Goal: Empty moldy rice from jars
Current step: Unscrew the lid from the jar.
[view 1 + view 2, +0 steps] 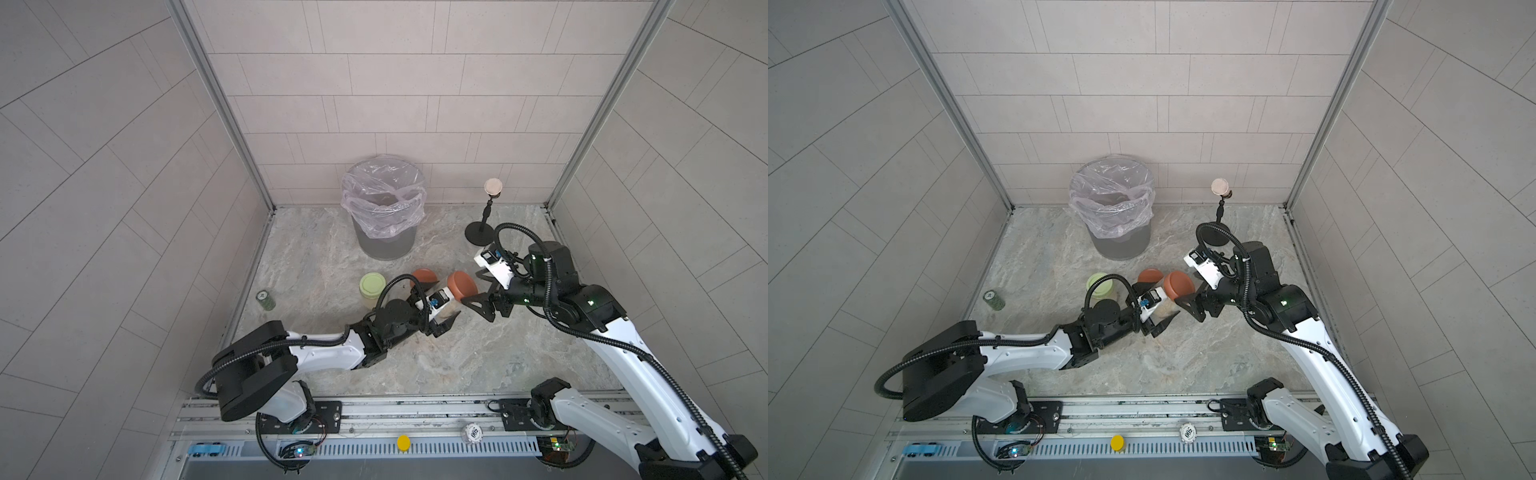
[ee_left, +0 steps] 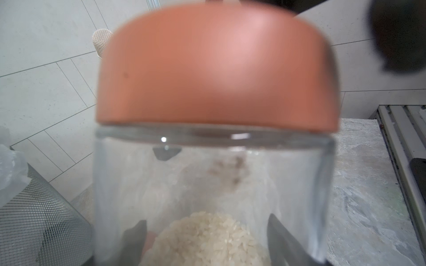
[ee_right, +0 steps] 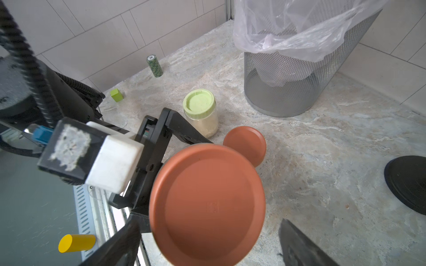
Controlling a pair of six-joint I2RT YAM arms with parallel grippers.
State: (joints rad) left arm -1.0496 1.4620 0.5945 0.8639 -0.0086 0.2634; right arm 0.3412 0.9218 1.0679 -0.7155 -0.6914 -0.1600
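On a grey, marble-veined worktop, the left tool is clamped on a squat clear glass jar. It holds the jar tilted, with the smooth, round rust-red lid turned toward the right tool. The right tool's two black jaws stand apart on either side of that lid, with a gap showing between the lid's rim and at least one jaw. Inside the jar, a mound of off-white rice lies at the base end, and a darker smudge clings to the glass above it. A green-lidded jar stands upright on the worktop just beyond, packed with pale grains. A third jar, its lid also rust-red, sits near it, mostly hidden. Behind them stands a round wire-mesh bin with a crinkled clear liner. A small dark green can stands near the wall.
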